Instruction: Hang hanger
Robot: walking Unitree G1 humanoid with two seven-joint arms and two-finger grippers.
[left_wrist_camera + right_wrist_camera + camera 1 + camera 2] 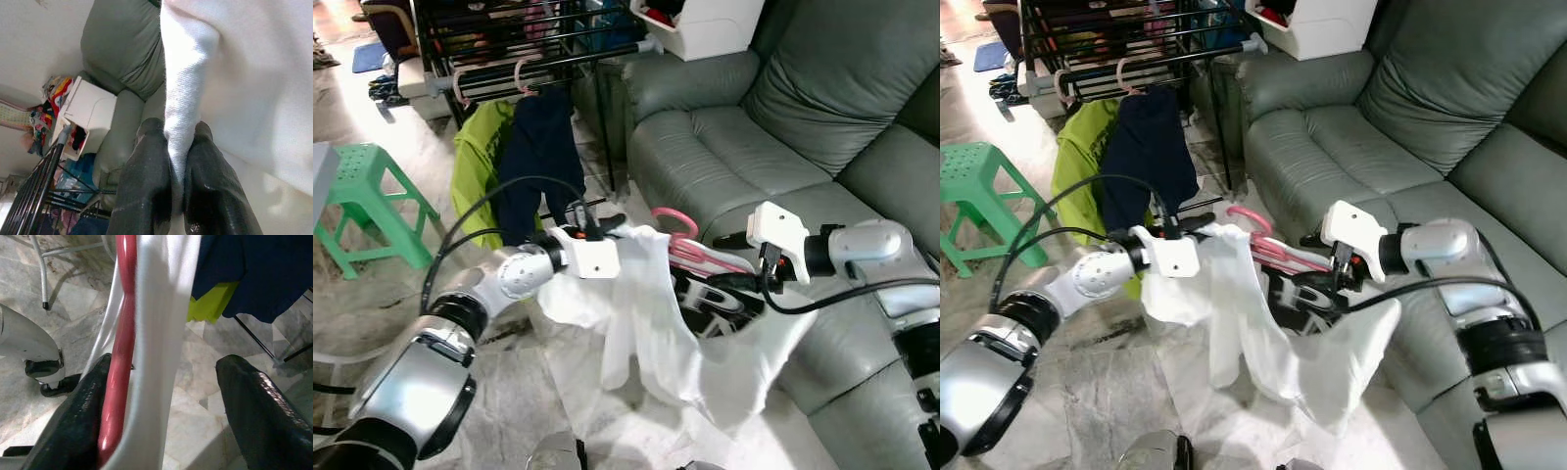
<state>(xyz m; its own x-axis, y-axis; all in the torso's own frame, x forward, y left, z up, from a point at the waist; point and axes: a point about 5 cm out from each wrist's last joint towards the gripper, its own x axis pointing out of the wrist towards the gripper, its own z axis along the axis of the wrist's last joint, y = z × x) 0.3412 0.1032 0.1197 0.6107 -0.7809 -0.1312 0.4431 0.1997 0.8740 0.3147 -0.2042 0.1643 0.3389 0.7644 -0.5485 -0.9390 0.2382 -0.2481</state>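
Left wrist view: fingers [146, 191] pinching white shirt [234, 73].

Grey sofa [803, 117], green stool [362, 196], white bin [700, 24] w/ maybe clothes.

Left end effector [171, 196] pinched closed, right end effector [161, 416] spread.

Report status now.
Left gripper shut on white shirt. Right gripper open around pink hanger. Drying rack ahead, already holding clothes.
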